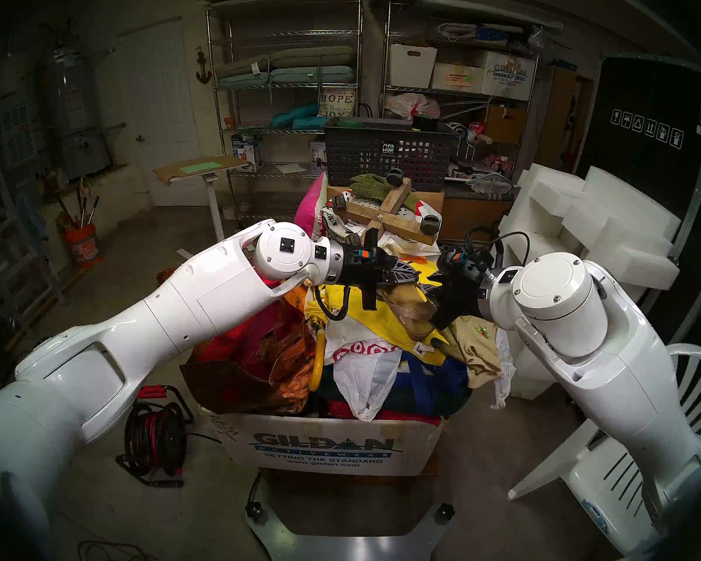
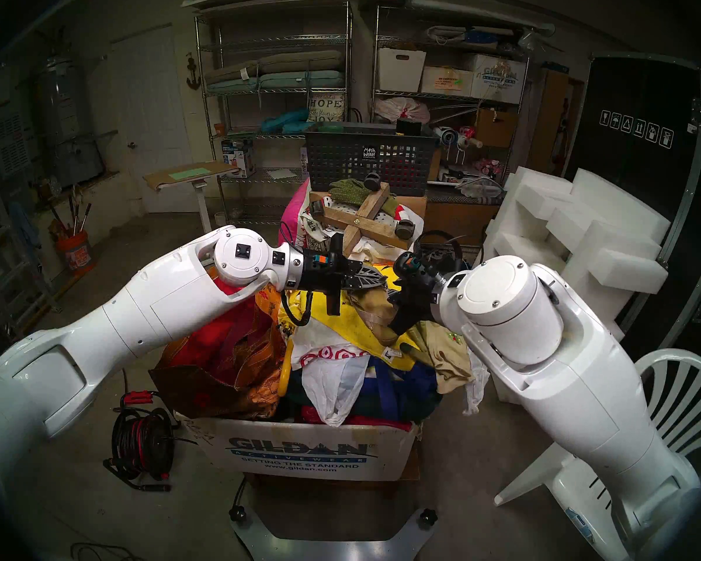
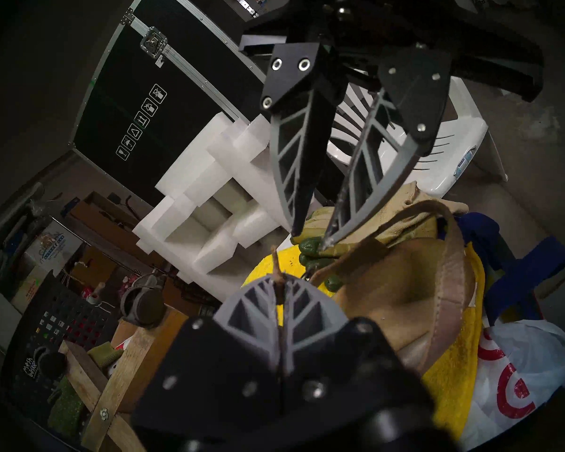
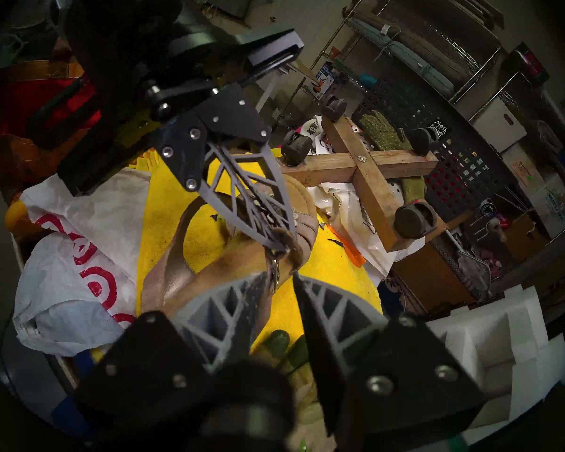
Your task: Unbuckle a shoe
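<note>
The tan shoe (image 1: 405, 311) (image 2: 377, 311), a strappy sandal, lies on a yellow cloth (image 4: 163, 187) on top of a pile in a box. My left gripper (image 3: 279, 280) (image 1: 415, 274) is shut on the shoe's thin strap (image 3: 274, 255), whose end pokes out past the fingertips. My right gripper (image 4: 278, 277) (image 3: 310, 237) faces it from the right with jaws a little apart. The small metal buckle (image 4: 276, 272) hangs at the gap between the right fingertips. The broad heel strap (image 3: 450, 278) arches over the sole (image 4: 242, 262). A tan glove with green fingertips (image 3: 310, 246) lies under the right fingers.
The pile fills a Gildan cardboard box (image 1: 324, 447). Behind the shoe rests a wooden cross with casters (image 1: 393, 210), and behind that a dark mesh basket (image 1: 385, 151). White foam blocks (image 1: 583, 224) and a white plastic chair (image 1: 624, 467) stand on the right. A cable reel (image 1: 154, 430) sits on the floor at left.
</note>
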Tool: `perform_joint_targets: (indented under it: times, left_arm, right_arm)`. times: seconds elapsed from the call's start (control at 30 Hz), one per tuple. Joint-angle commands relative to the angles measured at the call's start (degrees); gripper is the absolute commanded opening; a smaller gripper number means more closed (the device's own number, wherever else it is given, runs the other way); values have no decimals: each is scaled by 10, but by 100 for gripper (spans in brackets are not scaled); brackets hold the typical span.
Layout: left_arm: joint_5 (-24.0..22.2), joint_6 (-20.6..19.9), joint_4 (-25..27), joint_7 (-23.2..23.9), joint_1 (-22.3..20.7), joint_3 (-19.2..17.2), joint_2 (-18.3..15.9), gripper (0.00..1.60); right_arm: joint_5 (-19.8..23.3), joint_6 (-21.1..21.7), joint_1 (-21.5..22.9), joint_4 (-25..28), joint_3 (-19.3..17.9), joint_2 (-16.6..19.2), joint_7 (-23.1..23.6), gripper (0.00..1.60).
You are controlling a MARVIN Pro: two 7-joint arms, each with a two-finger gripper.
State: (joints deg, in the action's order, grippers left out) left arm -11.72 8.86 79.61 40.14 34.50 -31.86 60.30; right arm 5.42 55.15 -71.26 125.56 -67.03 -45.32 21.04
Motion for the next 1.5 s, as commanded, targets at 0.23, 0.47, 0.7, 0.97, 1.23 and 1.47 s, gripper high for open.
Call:
perform_joint_targets:
  times: [0.23, 0.47, 0.7, 0.97, 1.23, 1.47]
  left_arm:
    - [-1, 4, 8, -1, -13, -8, 0, 0]
    - [1, 2, 7, -3, -13, -8, 1, 0]
    - [2, 3, 4, -3, -14, -7, 1, 0]
    - [2, 1, 5, -6, -15, -6, 1, 0]
    - [2, 1, 5, -8, -14, -6, 0, 0]
    - [0, 2, 4, -6, -14, -5, 0, 0]
  right_arm:
    - [-23, -1, 20, -25, 9, -14, -25, 73]
    - [11, -1, 1, -9, -34, -19, -10, 73]
    - [14, -1, -8, -3, -48, -13, -17, 74]
    - [6, -7, -2, -17, -21, -3, -9, 73]
    - [-4, -12, 11, -23, 6, -2, -1, 72]
    - [-14, -16, 14, -27, 10, -11, -6, 72]
